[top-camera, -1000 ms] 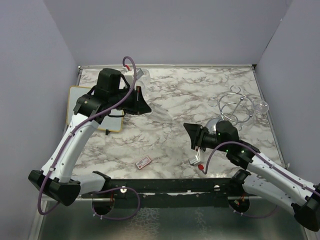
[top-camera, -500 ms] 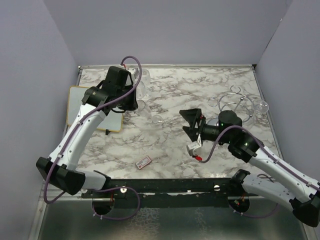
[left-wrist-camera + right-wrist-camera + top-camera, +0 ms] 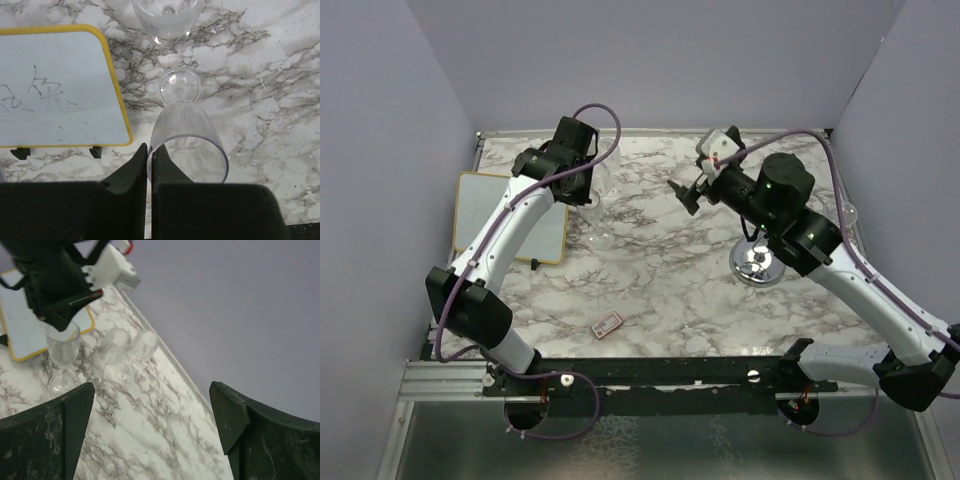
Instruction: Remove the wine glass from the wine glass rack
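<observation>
Top external: wine glass rack (image 3: 757,262) (base only) behind right arm (image 3: 820,245)

The board (image 3: 505,215) lies at the left of the surface (image 3: 660,270). Just right of it stands a glass (image 3: 187,145), its rim in the left tool (image 3: 149,152). A second glass (image 3: 114,346) and a third glass (image 3: 142,344) stand beyond it, toward the back wall. A card (image 3: 608,323) lies near the front edge. The rack (image 3: 757,263) stands at the right, under the right arm. The right tool (image 3: 683,193) hangs between glasses and rack.
</observation>
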{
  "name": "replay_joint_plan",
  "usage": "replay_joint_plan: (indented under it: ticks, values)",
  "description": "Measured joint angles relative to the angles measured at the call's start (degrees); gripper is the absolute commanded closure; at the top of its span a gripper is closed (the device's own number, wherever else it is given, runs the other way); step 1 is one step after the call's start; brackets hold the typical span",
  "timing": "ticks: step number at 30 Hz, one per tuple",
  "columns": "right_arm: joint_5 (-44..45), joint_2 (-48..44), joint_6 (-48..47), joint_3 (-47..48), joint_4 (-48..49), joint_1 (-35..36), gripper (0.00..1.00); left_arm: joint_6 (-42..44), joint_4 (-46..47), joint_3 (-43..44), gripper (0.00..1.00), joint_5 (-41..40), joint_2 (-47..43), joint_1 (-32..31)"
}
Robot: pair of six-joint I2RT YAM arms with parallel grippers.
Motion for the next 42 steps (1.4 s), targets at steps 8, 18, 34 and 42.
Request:
replay_joint_plan:
  ticks: [8,18,34,42]
  values:
    - [16.2,10.4,12.0,11.0,-13.7,0.0,0.00,0.8,-0.1,5.7,0.99,0.0,5.9,2.0]
    - [17.3,8.2,17.8,17.3,-20.5,0.0,0.00,0.9,-0.9,6.4,0.70,0.0,8.5,2.0]
    - [16.7,2.0,20.7,18.0,-23.7,0.0,0.00,0.4,-1.9,13.8,0.25,1.3,6.1,2.0]
    - [14.8,-6.9,22.8,17.2,-23.3,0.0,0.00,-4.9,11.1,2.5,0.14,13.7,-10.4,1.1]
